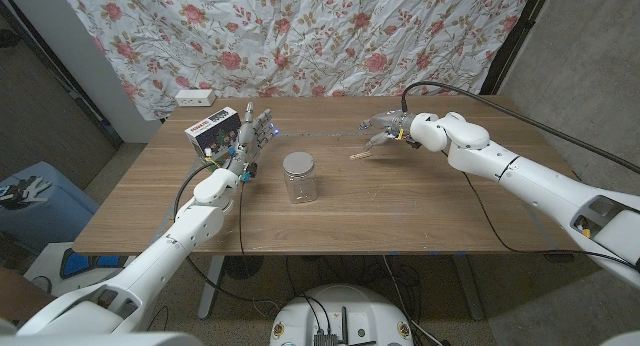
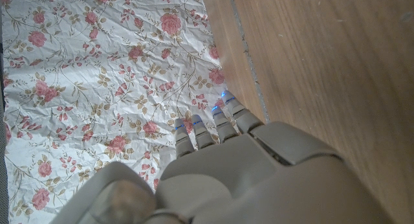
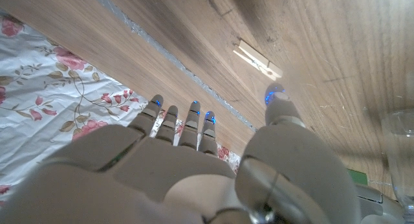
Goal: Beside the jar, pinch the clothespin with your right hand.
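**Right hand poised over the clothespin**

Head view: the clothespin (image 1: 361, 155) lies on the surface (image 1: 420, 211) right of the jar (image 1: 299, 177); the right hand (image 1: 387, 128) hovers just beside it, empty. The left hand (image 1: 250, 138) waits upright, fingers apart.

Right wrist view: fingers (image 3: 194, 117) spread, ready to pinch.

Box (image 1: 213, 129) print too small; no legible text.

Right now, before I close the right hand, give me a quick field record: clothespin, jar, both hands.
clothespin: lies on the wooden table, apart from the jar, not held
jar: clear, upright, lid on, mid-table
right hand: fingers apart, above the table just beyond the clothespin, holding nothing
left hand: raised, fingers spread, holding nothing
box: far left of table, behind the left hand
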You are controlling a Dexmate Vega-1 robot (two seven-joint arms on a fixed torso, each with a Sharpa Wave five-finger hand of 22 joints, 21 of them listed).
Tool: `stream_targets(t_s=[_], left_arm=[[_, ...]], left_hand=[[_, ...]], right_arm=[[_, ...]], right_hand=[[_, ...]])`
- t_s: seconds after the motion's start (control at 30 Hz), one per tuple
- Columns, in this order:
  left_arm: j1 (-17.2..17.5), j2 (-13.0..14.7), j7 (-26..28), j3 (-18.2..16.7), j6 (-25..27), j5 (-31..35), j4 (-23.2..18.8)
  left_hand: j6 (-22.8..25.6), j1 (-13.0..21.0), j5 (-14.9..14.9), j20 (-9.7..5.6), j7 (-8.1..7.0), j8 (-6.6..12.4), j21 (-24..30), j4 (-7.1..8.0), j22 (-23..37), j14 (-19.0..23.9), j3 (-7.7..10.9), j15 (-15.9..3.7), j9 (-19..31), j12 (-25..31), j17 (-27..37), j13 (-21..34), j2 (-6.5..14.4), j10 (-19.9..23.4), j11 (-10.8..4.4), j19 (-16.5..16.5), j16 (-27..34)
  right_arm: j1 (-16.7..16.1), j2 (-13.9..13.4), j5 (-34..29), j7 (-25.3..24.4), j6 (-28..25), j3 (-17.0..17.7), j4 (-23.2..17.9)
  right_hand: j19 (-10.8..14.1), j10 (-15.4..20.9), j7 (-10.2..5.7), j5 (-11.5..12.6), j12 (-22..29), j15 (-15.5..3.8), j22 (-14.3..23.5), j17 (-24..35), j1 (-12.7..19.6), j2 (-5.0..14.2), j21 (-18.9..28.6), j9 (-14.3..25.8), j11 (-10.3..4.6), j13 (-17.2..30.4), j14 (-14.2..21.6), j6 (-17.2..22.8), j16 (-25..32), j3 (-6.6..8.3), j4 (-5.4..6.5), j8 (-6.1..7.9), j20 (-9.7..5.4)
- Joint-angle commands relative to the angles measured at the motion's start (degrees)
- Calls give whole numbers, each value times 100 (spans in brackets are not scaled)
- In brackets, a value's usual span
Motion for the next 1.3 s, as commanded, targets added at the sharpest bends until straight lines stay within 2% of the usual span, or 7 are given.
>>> stream_targets(t_s=[0.03,0.37,0.63,1.07,1.3], left_arm=[[1,1,3,-1,-1,0,-2],[0,4,-8,0,0,-3,-1],[-1,4,-10,0,-1,-3,1],[-2,3,-11,1,-2,-2,4],[-2,3,-11,1,-3,-2,4]], left_hand=[[2,4,21,-6,-50,36,41,33,14,48,0,-39,28,33,21,12,61,14,-36,35,29],[1,4,22,-6,-50,35,43,33,14,49,0,-41,28,34,21,12,62,16,-45,41,29],[1,4,22,-7,-50,35,41,33,14,48,0,-41,28,31,21,12,62,10,-42,36,29],[2,4,22,-3,-50,36,42,33,14,50,0,-37,28,35,21,12,62,17,-39,39,30],[2,4,22,-7,-50,36,42,33,14,52,0,-40,28,36,21,12,62,20,-38,39,30]], right_arm=[[89,90,-145,130,-83,-191,211],[39,89,-178,80,-167,-248,254],[6,96,-139,71,-191,-277,315],[6,92,-242,-63,-177,-339,372],[46,117,-272,-115,-93,-380,450]], right_hand=[[-39,-17,-2,-22,-18,23,18,4,16,13,16,34,28,16,76,76,50,45,18,50,19],[-72,-161,-16,-46,-101,108,19,11,46,17,13,44,91,19,51,194,38,61,42,73,39],[-18,-248,-17,-60,-149,103,19,20,64,30,38,53,117,22,30,283,30,74,56,94,27],[108,-266,-102,-68,-177,74,20,31,198,101,74,76,125,29,82,587,49,149,38,199,-16],[180,-248,-212,-67,-183,42,19,39,304,140,84,88,124,33,133,833,67,199,25,289,-42]])
